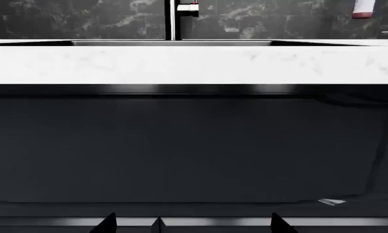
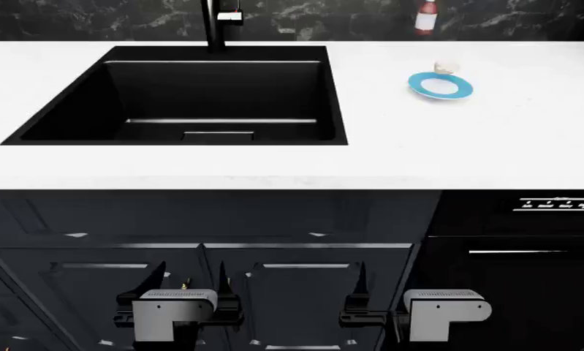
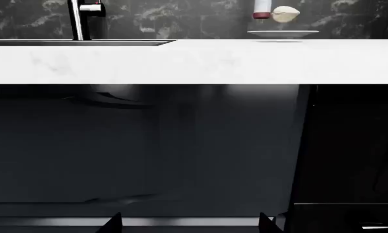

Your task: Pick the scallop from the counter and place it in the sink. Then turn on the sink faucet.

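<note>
The scallop (image 2: 446,67) is a small cream shell resting at the far rim of a round light-blue plate (image 2: 440,86) on the white counter (image 2: 487,139), right of the sink (image 2: 213,88). The right wrist view shows the scallop (image 3: 285,13) above the plate (image 3: 282,33). The black sink faucet (image 2: 213,25) stands behind the basin, its chrome lever (image 1: 188,9) pointing sideways. My left gripper (image 2: 191,281) and right gripper (image 2: 384,285) hang low in front of the cabinet doors, well below the counter edge. Both are open, with nothing between the fingers of the left gripper (image 1: 192,224) or the right gripper (image 3: 190,224).
A red-and-white bottle (image 2: 426,18) stands against the black marbled wall behind the plate. Dark cabinet fronts (image 2: 272,292) face both grippers, with a dishwasher panel (image 2: 525,256) to the right. The counter's front edge (image 3: 194,60) overhangs above them.
</note>
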Controlling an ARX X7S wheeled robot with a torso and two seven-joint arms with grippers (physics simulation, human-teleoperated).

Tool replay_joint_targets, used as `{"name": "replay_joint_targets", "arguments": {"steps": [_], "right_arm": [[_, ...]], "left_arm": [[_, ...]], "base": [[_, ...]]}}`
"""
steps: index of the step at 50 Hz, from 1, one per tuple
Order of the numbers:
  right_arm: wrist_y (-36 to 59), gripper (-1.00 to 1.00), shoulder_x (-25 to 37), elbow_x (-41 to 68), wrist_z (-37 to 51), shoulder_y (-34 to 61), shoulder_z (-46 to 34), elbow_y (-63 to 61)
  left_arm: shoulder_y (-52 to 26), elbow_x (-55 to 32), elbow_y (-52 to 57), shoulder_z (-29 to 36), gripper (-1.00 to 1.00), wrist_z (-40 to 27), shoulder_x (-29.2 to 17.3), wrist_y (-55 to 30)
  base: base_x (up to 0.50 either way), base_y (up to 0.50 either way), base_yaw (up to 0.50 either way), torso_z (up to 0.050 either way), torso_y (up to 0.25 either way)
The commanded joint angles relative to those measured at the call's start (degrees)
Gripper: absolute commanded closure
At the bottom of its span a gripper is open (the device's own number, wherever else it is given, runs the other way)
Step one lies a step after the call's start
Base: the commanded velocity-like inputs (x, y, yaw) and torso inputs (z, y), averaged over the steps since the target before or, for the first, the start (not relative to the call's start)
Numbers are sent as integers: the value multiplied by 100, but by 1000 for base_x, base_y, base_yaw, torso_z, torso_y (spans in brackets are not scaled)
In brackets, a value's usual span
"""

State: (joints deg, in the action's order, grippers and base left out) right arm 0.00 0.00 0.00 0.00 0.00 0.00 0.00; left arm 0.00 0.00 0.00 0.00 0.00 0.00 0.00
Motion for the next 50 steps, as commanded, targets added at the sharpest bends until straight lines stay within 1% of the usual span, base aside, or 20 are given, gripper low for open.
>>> {"name": "replay_joint_targets", "arguments": {"steps": [1, 7, 11, 13, 14, 15, 17, 20, 21, 22, 50], "right_arm": [[21, -100, 78, 63, 179, 52, -97, 94], [216, -100, 191, 297, 327, 116, -166, 77], [180, -100, 263, 403, 294, 47, -258, -35], [178, -100, 283, 355, 384, 55, -283, -47], [171, -100, 294, 329, 411, 56, -313, -31], [188, -100, 302, 348, 421, 54, -321, -49], [235, -100, 311, 386, 456, 74, -328, -41], [178, -100, 323, 379, 570, 84, -322, 2], [87, -100, 330, 179, 738, 106, -355, 71], [153, -100, 339, 326, 647, 87, -352, 11], [211, -100, 522, 488, 807, 50, -681, -35]], "left_arm": [[13, -89, 50, 85, -100, -112, -98, -19], [10, -193, 49, 235, -100, -212, -224, 1], [-8, -343, 127, 263, -100, -219, -278, -250], [-10, -358, 101, 289, -100, -244, -297, -200], [-24, -309, 92, 252, -100, -376, -285, -195], [23, -526, 177, 303, -100, -124, -348, -182], [14, -393, 207, 339, -100, -286, -347, -254], [24, -455, 219, 371, -100, -273, -380, -261], [18, -418, 195, 387, -100, -310, -389, -237], [7, -439, 181, 389, -100, -311, -399, -250], [28, -620, 106, 541, -100, -564, -589, -138]], "base": [[0, 0, 0, 0, 0], [0, 0, 0, 0, 0], [0, 0, 0, 0, 0], [0, 0, 0, 0, 0], [0, 0, 0, 0, 0], [0, 0, 0, 50, 0], [0, 0, 0, 50, 0], [0, 0, 0, 50, 0], [20, 500, 0, 50, 0], [20, 500, 0, 50, 0], [23, 500, 0, 50, 0]]}}
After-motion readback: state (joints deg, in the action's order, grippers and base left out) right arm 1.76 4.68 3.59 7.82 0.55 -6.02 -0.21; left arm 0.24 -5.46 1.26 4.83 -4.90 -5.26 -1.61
